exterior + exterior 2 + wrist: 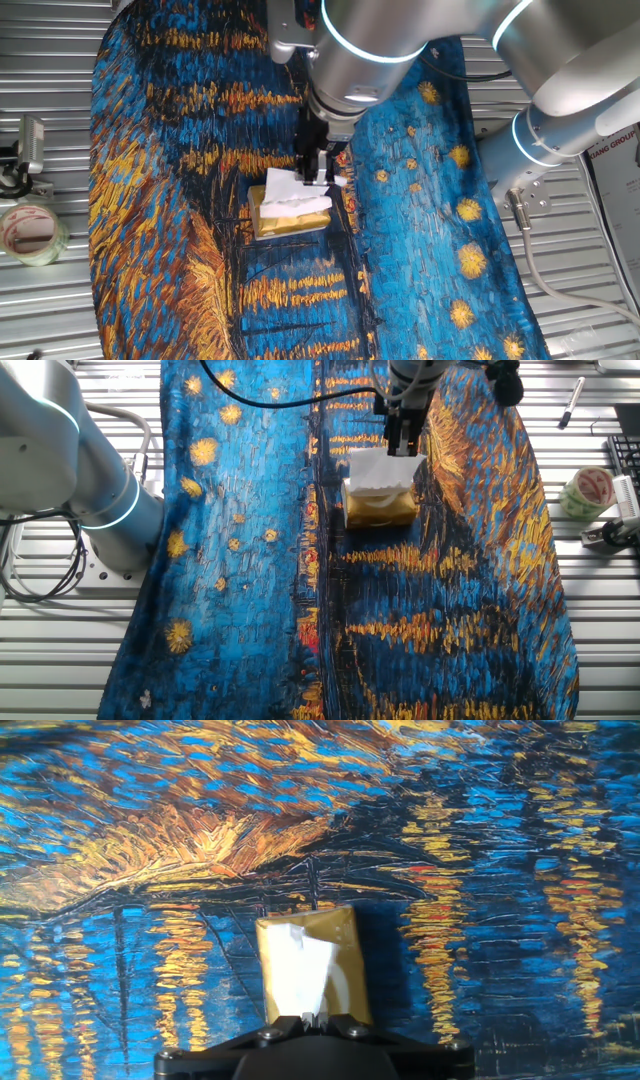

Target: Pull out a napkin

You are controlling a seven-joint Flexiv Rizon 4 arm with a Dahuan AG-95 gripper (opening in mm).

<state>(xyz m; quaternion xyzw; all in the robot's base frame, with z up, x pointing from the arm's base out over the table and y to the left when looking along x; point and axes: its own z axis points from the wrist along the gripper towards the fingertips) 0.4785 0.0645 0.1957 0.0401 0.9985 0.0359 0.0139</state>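
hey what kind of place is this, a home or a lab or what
Likely a robotics lab bench: a ribbed metal table draped with a painted-style cloth, a robot arm, its claw pinching a napkin, tape roll nearby.

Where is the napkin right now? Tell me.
In the hand view, the napkin rises from the top of the gold tissue box at lower centre, its upper end pinched in the gripper above the painted cloth.
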